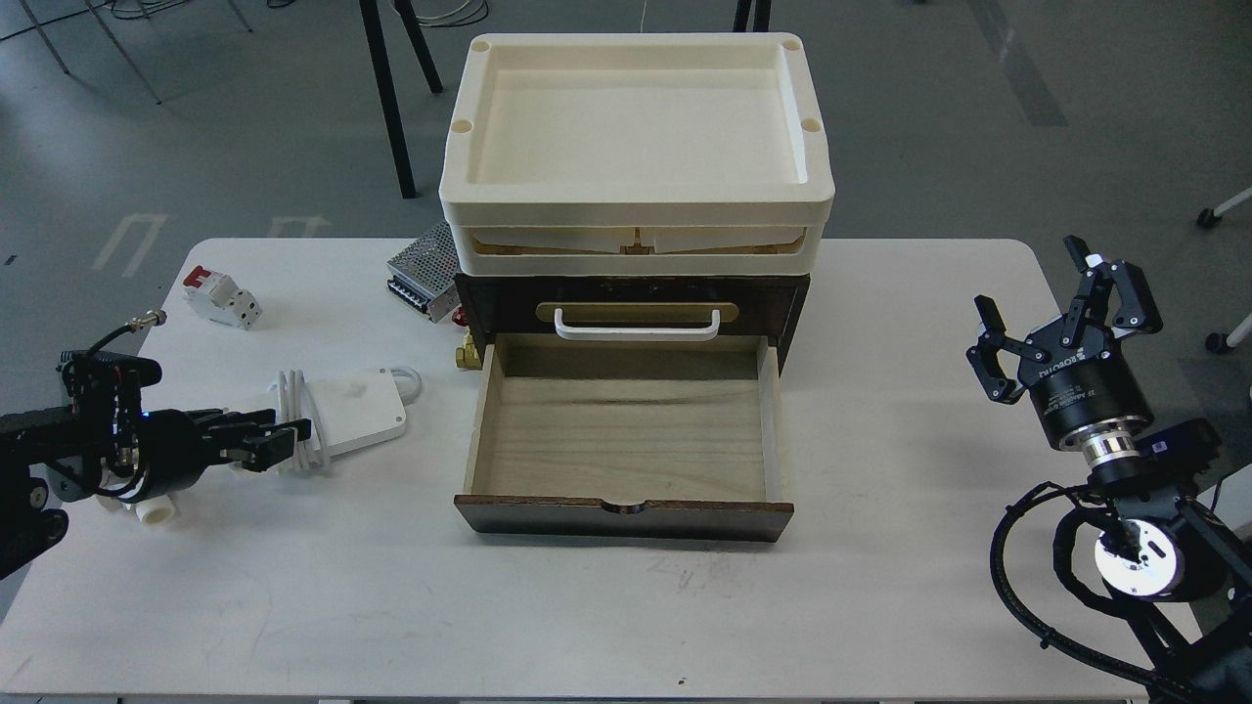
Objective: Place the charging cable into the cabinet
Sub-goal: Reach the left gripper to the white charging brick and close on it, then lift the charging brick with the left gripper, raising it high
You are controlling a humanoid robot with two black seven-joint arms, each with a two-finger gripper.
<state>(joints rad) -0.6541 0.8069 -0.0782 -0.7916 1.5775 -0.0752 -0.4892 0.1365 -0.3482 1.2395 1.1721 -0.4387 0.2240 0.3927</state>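
The charging cable (344,409), a flat white power brick with its cord wound round the middle and a loop poking out at the far end, lies on the white table (880,323) toward the left edge, just left of the open drawer (626,430). Its long axis runs roughly left to right, tilted slightly, so one short end faces the left gripper (277,439). That gripper sits right at the brick's near-left end, fingertips at the wound cord; the dark fingers lie close together there, but I cannot tell whether they are clamped on the cord or only touching it. The left arm is plainly the nearer one. The right gripper (1051,303) stands well apart near the right edge, fingers spread and holding nothing.

The cabinet (626,293) stands at the back middle of the table, its pale wood drawer pulled out and bare inside, cream trays (636,127) stacked on top. From the brick, the drawer lies directly right, so the carry is likely a short sideways one.

Behind the brick sit a white-and-red breaker block (222,296) and a perforated metal power supply (424,269).
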